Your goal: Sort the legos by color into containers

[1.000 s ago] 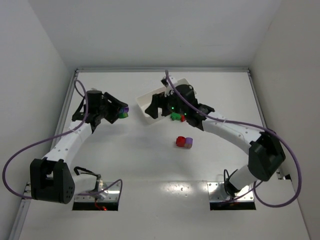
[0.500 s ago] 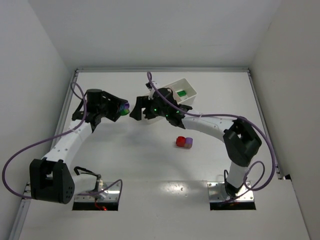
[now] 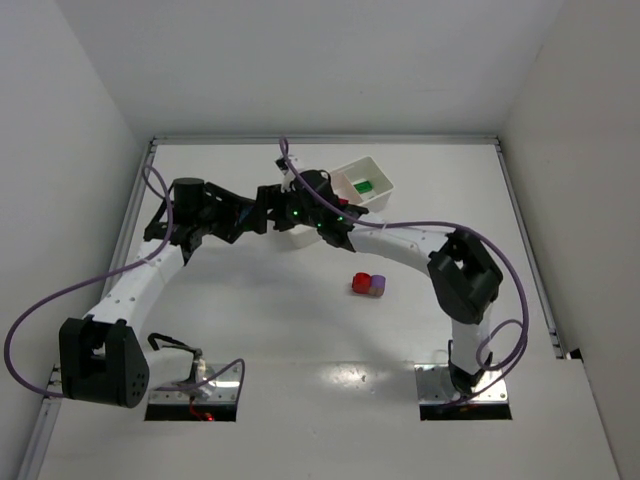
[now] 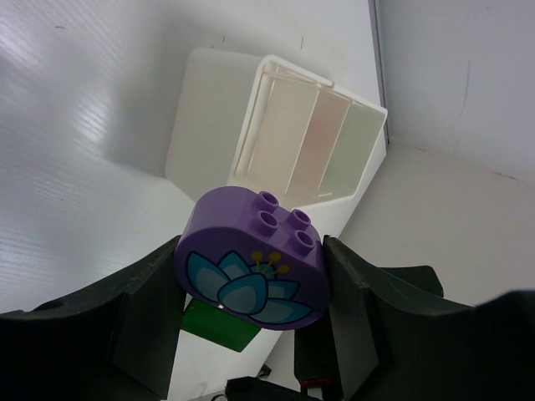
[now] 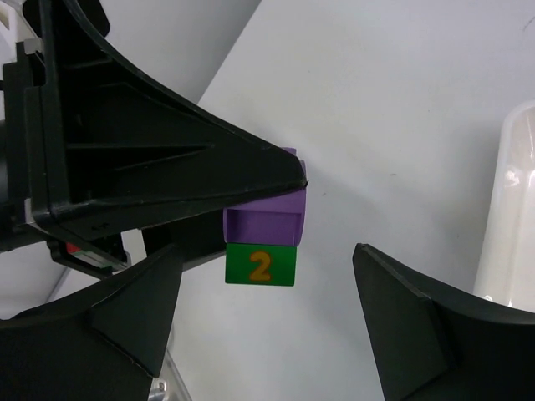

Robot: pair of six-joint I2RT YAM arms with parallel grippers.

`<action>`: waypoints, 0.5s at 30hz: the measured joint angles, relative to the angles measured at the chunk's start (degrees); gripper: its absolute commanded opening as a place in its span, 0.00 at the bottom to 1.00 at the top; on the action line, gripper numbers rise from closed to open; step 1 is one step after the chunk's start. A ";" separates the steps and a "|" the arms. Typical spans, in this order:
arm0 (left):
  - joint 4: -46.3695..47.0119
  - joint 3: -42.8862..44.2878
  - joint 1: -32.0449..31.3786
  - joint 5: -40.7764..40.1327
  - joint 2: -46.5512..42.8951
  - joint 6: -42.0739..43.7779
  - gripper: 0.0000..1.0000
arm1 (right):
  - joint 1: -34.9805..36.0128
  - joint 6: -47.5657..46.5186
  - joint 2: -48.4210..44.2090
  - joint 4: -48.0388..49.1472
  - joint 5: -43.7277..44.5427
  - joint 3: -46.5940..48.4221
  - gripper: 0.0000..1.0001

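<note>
Sorting seems barely begun: one green plastic lego (image 3: 365, 185) lies in the far-right compartment of the long white plastic tray (image 3: 353, 165), a red-and-purple lego pair (image 3: 368, 285) sits on the white tabletop (image 3: 300, 330), and left of the tray the left gripper (image 4: 251, 288) clamps a purple-on-green lego stack (image 4: 255, 259) whose green brick (image 5: 260, 266) the wide right gripper (image 5: 263, 259) straddles.

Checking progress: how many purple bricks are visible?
2. One purple brick in the left hand, atop a green brick; another on the table beside a red brick. Others may be hidden.
</note>
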 measured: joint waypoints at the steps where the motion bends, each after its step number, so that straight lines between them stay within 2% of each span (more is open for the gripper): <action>1: -0.02 0.00 0.02 0.04 0.00 -0.02 0.00 | 0.04 0.00 0.35 0.15 -0.04 0.15 0.81; 7: 0.07 0.00 0.02 0.26 0.00 -0.07 0.00 | 0.63 0.00 1.70 0.35 -0.46 0.57 0.72; 10: 0.39 0.00 0.02 0.55 0.00 -0.07 0.00 | 0.66 -0.07 1.95 0.79 -0.68 0.66 0.61; 11: 0.42 0.00 0.02 0.59 0.00 -0.07 0.00 | 0.66 -0.04 1.97 0.81 -0.72 0.68 0.53; 15: 0.52 0.00 0.02 0.63 0.00 -0.07 0.00 | 0.66 -0.02 2.40 1.22 -1.09 0.76 0.35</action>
